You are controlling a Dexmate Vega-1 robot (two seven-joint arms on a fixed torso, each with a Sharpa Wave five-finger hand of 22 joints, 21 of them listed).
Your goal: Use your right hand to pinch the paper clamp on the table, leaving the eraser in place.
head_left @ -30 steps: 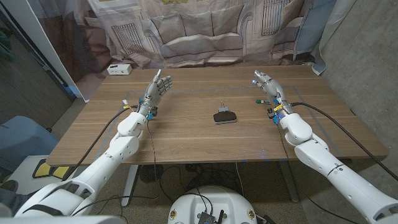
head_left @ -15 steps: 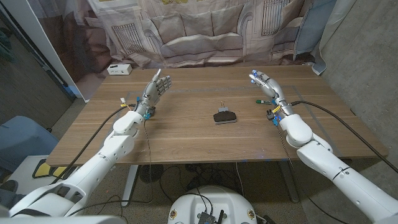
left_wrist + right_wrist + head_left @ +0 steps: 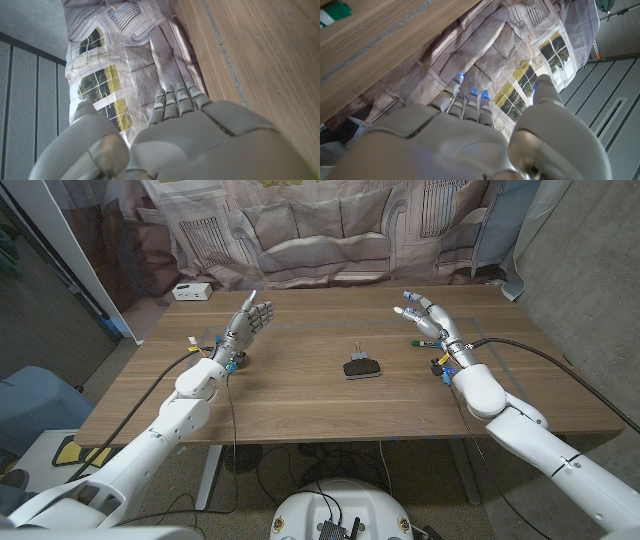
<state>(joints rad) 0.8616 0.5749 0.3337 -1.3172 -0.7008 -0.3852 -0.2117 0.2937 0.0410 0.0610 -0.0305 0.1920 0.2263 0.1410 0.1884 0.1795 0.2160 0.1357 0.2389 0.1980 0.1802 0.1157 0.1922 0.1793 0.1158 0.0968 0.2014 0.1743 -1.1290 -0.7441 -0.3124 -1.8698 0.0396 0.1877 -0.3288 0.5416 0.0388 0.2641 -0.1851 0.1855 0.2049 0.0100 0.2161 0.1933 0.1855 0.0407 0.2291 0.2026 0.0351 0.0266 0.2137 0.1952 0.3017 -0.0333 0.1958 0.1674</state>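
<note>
The wooden counter [image 3: 300,395] carries everything. The right hand [image 3: 428,320] hangs above its far right part, fingers spread, holding nothing. The left hand [image 3: 245,328] stands open on the other side. The paper clamp [image 3: 361,366] lies mid-counter, well apart from the right hand, toward the robot's left. A small green marker [image 3: 421,342] sits just beside that hand.

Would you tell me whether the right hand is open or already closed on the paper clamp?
Open. The right hand is raised with fingers spread, holding nothing, well apart from the paper clamp at the table's middle.
</note>
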